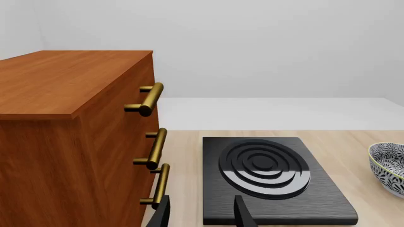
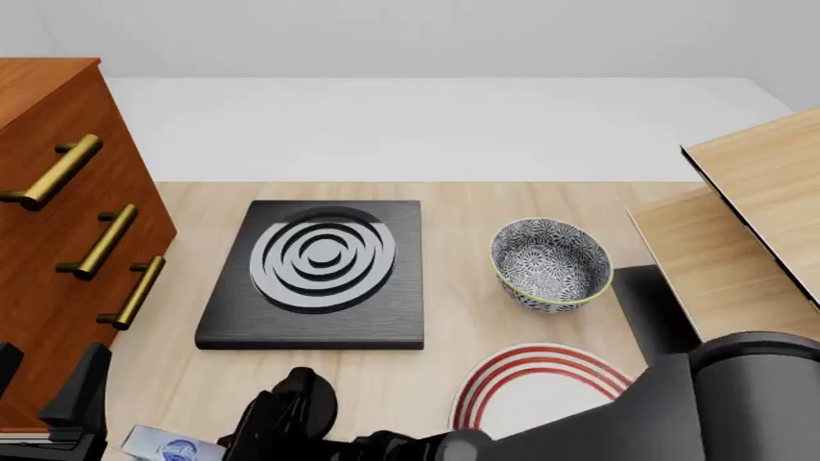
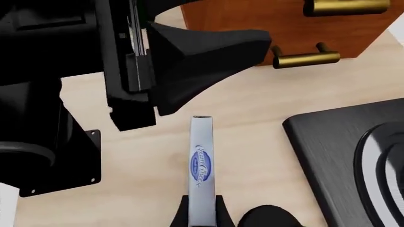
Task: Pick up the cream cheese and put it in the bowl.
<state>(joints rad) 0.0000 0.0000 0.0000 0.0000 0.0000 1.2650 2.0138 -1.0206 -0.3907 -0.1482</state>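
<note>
I've got the cream cheese point(image 3: 200, 165) pinched edge-on between my right gripper's point(image 3: 200, 208) fingers, down at the near left corner of the counter point(image 2: 462, 230). My left gripper point(image 1: 202, 210) sits just beside it with fingers spread, gripping nothing, facing the black stove plate point(image 2: 321, 274). The wooden drawer cabinet point(image 2: 64, 240) stands close on the left. Across the counter, the bowl point(image 2: 551, 264) looks to have nothing in it, with the red-ringed plate point(image 2: 539, 389) nearer me.

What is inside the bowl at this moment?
The speckled bowl looks empty in the front view: only its patterned inner wall and floor show. The near inside wall is hidden behind the rim. The cream cheese sits between the right gripper's fingers, away from it.
</note>
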